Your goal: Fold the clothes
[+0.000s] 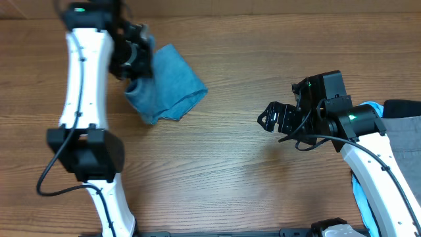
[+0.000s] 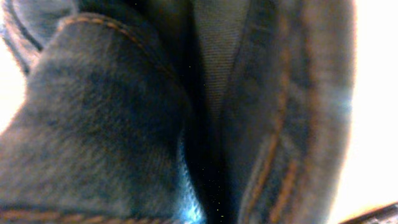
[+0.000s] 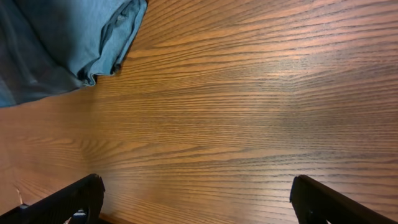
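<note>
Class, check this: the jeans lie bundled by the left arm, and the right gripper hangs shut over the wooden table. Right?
Not quite: the right gripper is open, not shut; the right wrist view shows its fingers wide apart over the wooden table. The jeans do lie bundled by the left arm.
</note>
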Tool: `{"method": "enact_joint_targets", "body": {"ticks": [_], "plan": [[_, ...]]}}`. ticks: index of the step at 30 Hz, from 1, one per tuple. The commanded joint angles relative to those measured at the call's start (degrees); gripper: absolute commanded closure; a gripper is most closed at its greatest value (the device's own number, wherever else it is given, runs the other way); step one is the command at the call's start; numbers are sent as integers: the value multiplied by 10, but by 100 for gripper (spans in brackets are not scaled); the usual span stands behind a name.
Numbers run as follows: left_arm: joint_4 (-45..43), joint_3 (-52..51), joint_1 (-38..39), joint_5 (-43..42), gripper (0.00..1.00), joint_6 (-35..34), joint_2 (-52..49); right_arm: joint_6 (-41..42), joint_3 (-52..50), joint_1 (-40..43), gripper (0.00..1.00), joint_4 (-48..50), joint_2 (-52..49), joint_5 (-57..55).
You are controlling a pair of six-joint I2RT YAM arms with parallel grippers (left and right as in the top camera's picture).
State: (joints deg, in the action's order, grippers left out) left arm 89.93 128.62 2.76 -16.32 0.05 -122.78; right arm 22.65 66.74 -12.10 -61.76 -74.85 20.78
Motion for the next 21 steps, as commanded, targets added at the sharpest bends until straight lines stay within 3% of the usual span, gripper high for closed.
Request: {"method": "enact_joint_targets", "body": {"ticks": [1,9,17,18,19,21], "plan": [[-37,-57,61,72,78,-64,-17,0,13,-2,0,-1,9,3],[-193,-134,93,110,78,-221,-29,-2,13,-2,0,-3,9,3],[-303,-144,93,132,79,-289,-29,-2,12,-2,0,-21,9,3],[-308,-145,93,140,73,-298,-29,-3,12,-2,0,-23,9,3],[-318,-145,93,149,55,-310,-29,-4,12,-2,0,-26,9,3],[-334,-144,93,144,0,-313,-29,-4,12,-2,0,-31,9,3]]}}
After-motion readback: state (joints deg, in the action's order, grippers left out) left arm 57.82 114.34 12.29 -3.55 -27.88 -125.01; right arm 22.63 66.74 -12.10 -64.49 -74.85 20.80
